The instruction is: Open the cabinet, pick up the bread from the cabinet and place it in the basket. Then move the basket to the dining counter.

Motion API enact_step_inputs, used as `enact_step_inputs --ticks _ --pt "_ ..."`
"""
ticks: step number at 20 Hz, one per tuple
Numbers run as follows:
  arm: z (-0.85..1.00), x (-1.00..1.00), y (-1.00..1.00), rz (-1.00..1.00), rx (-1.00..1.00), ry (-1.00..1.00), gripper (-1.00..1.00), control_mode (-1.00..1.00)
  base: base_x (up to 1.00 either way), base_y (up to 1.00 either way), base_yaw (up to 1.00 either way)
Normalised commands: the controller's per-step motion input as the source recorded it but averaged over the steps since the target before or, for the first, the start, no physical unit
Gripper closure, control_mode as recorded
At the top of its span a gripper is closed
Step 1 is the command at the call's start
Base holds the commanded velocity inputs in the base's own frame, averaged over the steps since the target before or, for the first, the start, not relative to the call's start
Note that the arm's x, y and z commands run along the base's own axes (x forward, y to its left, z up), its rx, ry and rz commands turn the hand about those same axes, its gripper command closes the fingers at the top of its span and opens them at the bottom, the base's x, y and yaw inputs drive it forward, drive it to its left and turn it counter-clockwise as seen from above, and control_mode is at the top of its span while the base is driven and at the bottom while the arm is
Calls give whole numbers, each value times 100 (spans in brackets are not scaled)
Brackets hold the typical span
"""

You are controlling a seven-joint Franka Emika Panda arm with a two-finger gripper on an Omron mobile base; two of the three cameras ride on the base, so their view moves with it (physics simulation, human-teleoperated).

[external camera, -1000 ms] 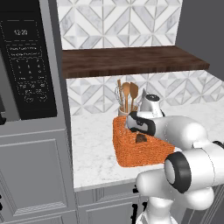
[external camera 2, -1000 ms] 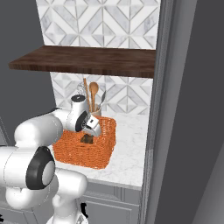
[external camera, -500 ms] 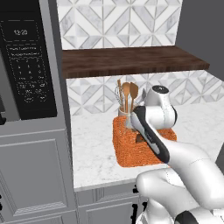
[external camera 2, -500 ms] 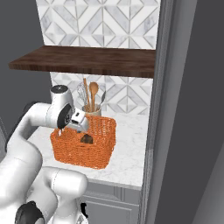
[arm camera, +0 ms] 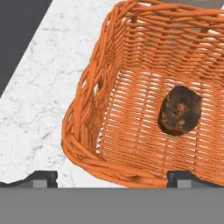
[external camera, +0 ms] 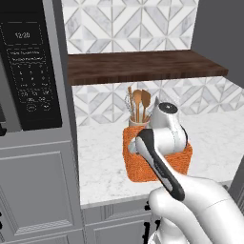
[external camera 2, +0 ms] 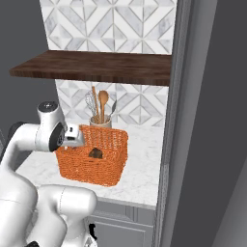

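I'm looking down through the hand camera: my two-finger dark-tipped gripper (arm camera: 113,177) has its jaws spread wide, nothing between them but the near rim of the bright orange woven wicker basket (arm camera: 87,118). One fingertip (arm camera: 41,178) sits outside the basket wall over the white marble-look worktop (arm camera: 39,87); the other fingertip (arm camera: 186,178) sits over the basket's inside. Jaws hold nothing.

The small dark golden-brown rounded bread lump (arm camera: 180,110) lies on the basket floor, ahead of the jaws and off toward the inside fingertip, not touching either tip. In the right base view the bread (external camera 2: 96,153) shows over the basket's front rim, low inside, just beyond the gripper (external camera 2: 77,137), which hangs at the basket's rim.

In the left base view the basket (external camera: 138,164) is mostly covered by my white arm (external camera: 164,143). Just behind the basket, farther from the jaws, stands a pale utensil crock with wooden spoons (external camera 2: 99,113). Above it all is the dark brown wooden shelf board (external camera 2: 96,66) of the cabinet, well above the jaws. A black microwave (external camera: 31,71) is off to the side in the left base view.
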Motion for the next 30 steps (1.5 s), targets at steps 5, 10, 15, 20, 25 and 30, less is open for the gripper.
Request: enact_step_inputs --ticks 5,10,15,20,25,30 --pt "0 34 47 24 -13 14 -100 -100 0 0 0" --pt "-9 20 19 18 -9 12 -100 -100 0 0 0" --pt "-23 17 -5 9 -4 5 -100 -100 0 0 0" --pt "-36 1 -11 3 0 0 -100 -100 0 0 0" --pt "-53 0 -1 0 0 0 -100 -100 0 0 0" --pt "-48 16 0 0 0 0 -100 -100 0 0 0"
